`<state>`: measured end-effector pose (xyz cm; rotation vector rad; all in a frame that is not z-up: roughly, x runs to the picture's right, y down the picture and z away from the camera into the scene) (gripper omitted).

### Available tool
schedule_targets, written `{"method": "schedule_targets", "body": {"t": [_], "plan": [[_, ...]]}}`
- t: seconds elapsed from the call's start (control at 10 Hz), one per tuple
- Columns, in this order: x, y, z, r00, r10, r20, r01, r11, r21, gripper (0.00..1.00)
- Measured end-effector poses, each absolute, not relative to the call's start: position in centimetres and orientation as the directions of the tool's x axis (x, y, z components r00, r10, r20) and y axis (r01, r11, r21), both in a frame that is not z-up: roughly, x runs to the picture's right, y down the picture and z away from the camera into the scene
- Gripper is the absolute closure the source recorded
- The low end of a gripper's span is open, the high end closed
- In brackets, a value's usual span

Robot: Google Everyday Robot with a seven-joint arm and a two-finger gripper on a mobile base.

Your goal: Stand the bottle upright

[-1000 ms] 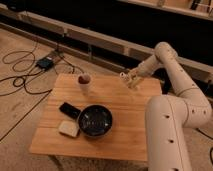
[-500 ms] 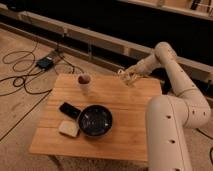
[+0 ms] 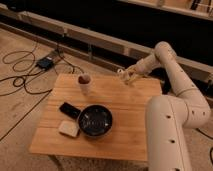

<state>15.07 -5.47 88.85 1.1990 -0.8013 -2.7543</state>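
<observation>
Bottle (image 3: 122, 73) in jaws above table (image 3: 131, 107)

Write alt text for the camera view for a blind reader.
A white robot arm reaches to the far edge of a wooden table, its hand there with what looks like the small pale bottle at its tip. Nearer sit a cup, a dark pan and a pale block.

No text, brand, number or sign is legible on any surface. The bottle (image 3: 121, 72) appears only as a small pale shape, and nothing on it can be read. The gripper (image 3: 127, 76) is above the far edge of the table (image 3: 131, 107), at the bottle.
</observation>
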Motion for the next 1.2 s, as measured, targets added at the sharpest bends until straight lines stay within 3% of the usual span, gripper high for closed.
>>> {"method": "schedule_targets", "body": {"t": [0.7,1.2], "plan": [[14.9,-5.4,88.5,-0.694,-0.241,-0.679,-0.167,-0.863,0.477,1.00],[15.0,-3.1,85.9,-0.513,-0.290,-0.808,-0.247,-0.852,0.462,1.00]]}}
